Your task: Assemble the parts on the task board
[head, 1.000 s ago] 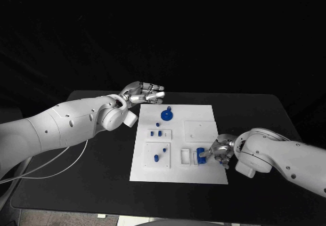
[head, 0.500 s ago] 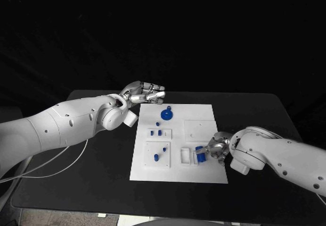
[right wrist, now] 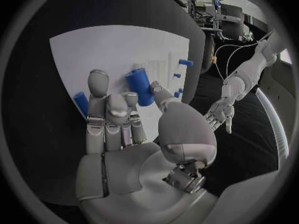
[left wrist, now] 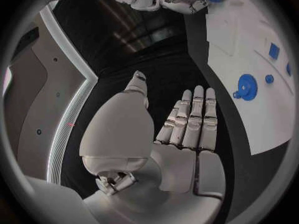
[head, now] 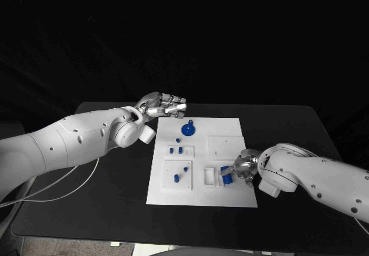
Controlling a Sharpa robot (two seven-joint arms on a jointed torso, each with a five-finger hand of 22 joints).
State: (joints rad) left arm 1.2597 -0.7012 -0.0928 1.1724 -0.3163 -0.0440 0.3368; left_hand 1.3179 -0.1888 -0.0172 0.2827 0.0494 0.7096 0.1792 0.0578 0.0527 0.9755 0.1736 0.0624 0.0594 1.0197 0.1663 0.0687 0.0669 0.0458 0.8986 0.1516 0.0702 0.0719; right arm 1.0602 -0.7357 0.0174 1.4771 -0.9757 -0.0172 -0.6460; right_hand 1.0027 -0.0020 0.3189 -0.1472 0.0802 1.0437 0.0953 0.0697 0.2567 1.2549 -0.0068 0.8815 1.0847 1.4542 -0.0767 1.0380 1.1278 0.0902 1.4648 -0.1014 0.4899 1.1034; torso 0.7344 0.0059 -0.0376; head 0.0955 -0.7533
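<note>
Black table (head: 307,133): right robot hand (head: 240,169) pinches blue cylinder (right wrist: 139,86) (long axis flat).

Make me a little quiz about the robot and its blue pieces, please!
1. True or false: the left hand holds the blue gear.
2. Which one pinches the blue cylinder? A) left hand B) right hand C) neither
3. What colour is the task board under the gear?

Key: 1 false, it holds nothing; 2 B; 3 white.
</note>
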